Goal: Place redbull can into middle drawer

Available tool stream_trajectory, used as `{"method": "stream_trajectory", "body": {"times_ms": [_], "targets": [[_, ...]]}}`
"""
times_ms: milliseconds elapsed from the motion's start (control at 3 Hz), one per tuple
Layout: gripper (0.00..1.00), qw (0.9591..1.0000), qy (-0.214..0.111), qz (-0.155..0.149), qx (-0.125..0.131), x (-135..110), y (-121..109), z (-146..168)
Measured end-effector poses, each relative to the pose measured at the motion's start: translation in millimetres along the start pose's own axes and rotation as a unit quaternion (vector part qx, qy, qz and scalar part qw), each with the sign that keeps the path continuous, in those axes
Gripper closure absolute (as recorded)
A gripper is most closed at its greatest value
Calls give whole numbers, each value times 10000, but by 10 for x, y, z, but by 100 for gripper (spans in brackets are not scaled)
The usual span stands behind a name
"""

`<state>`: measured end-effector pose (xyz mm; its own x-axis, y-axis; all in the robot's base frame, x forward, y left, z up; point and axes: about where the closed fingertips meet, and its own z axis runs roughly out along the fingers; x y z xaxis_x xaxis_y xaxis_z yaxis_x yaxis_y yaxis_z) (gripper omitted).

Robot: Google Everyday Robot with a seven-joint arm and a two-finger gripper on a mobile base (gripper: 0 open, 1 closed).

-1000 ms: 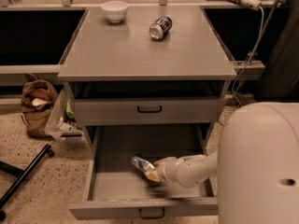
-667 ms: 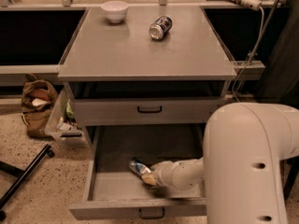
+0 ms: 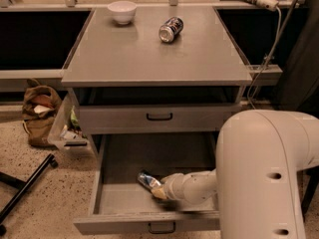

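Note:
The middle drawer (image 3: 107, 180) is pulled wide open below the cabinet top, its grey box interior showing. The redbull can (image 3: 147, 179), slim, silver and blue, lies tilted low inside it near the middle of the floor. My gripper (image 3: 158, 190) reaches in from the right at the end of the white arm and sits right at the can's lower end. Whether the can rests on the drawer floor cannot be told.
A dark can (image 3: 170, 29) with a silver top lies on its side on the cabinet top (image 3: 149, 59), with a white bowl (image 3: 122, 10) behind it. The upper drawer front (image 3: 159, 117) is closed. A brown bag (image 3: 40, 111) and a black stand leg (image 3: 25, 188) are on the floor at left.
The arm's big white housing has swung left and filled more of the right side. The gripper and the can have stayed at about the same spot inside the drawer.

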<state>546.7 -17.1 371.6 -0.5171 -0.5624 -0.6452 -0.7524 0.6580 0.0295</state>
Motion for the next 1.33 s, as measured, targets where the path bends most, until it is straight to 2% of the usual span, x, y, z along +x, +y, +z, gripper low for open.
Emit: {"method": "stream_trajectory", "body": {"times_ms": [1000,1333], "targets": [[10,10000,0,0,-1,0,1,1],[0,10000,0,0,-1,0,1,1]]}}
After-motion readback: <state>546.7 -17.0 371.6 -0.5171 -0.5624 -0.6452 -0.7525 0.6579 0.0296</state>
